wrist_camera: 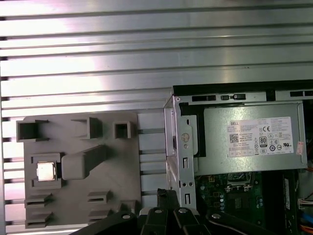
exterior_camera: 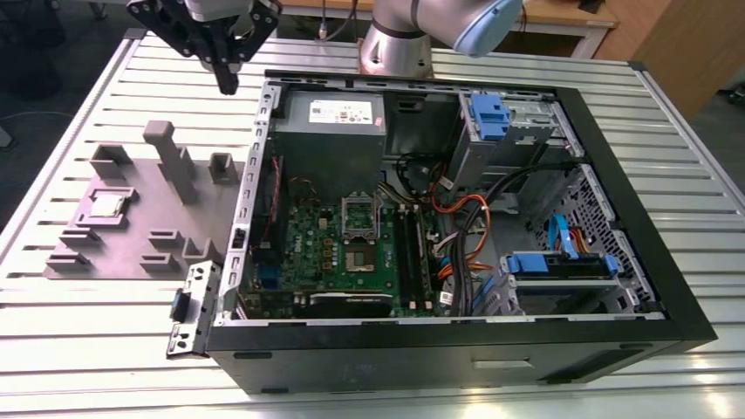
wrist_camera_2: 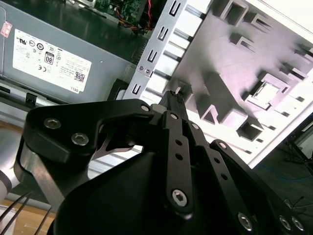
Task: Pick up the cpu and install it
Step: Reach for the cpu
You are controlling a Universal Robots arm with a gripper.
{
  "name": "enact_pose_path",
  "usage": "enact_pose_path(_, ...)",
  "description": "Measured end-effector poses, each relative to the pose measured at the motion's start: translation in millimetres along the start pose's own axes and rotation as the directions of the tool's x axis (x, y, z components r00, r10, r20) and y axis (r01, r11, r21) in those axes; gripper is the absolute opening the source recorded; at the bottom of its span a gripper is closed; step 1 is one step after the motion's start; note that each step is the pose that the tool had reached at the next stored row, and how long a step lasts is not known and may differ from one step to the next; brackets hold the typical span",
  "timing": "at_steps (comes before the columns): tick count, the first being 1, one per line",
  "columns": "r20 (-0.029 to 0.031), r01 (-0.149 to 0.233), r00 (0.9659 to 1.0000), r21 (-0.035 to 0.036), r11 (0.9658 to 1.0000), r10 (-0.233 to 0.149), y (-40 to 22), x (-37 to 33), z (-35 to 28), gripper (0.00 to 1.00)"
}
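The cpu (exterior_camera: 107,205) lies flat in a square recess of the grey tray (exterior_camera: 122,257), on the exterior view's left of the open case (exterior_camera: 466,358). The gripper (exterior_camera: 227,83) hangs above the table (exterior_camera: 93,332), beside the case's corner and well apart from the cpu. Its fingers seem pressed together, holding nothing, though the tips are hard to make out in both wrist views.

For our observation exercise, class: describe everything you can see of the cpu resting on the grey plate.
The cpu is a small flat square chip, with a silvery metal top and a paler rim. It lies flat, top up, seated in a square recess of the grey fixture plate, outside the open computer case, at the exterior view's left. Nothing grips it; the end effector hangs well apart from it.
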State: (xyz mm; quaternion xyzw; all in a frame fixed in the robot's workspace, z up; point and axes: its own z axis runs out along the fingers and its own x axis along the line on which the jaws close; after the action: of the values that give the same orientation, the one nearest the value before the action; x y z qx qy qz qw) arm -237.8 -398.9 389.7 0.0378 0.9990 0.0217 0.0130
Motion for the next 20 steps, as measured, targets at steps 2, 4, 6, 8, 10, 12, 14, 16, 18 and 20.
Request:
enact_pose_path(2, 0.0, 0.0, 1.0, 0.0, 1.0, 0.0, 0.0, 0.5, 0.0, 0.1)
enact_pose_path(4, 0.0001, 0.0, 1.0, 0.0, 1.0, 0.0, -0.1, 1.0, 0.1, 0.1)
enact_pose_path(6, 0.0, 0.0, 1.0, 0.0, 1.0, 0.0, -0.1, 1.4, 0.1, 0.1)
enact_pose_path(8, 0.0, 0.0, 1.0, -0.0001, 1.0, 0.0, -0.1, 1.8, 0.2, 0.1)
enact_pose_path(10, 0.0, 0.0, 1.0, 0.0, 1.0, 0.0, -0.2, 2.2, 0.3, 0.1)
enact_pose_path(12, 0.0, 0.0, 1.0, 0.0, 1.0, 0.0, -0.2, 2.6, 0.4, 0.1)
enact_pose_path(14, 0.0, 0.0, 1.0, 0.0, 1.0, 0.0, -0.2, 3.0, 0.5, 0.1)
enact_pose_path(16, 0.0, 0.0, 1.0, 0.0, 1.0, 0.0, -0.3, 3.3, 0.5, 0.1)
enact_pose_path(18, 0.0, 0.0, 1.0, 0.0, 1.0, 0.0, -0.3, 3.7, 0.6, 0.1)
enact_pose_path(20, 0.0, 0.0, 1.0, 0.0, 1.0, 0.0, -0.3, 4.1, 0.7, 0.1)
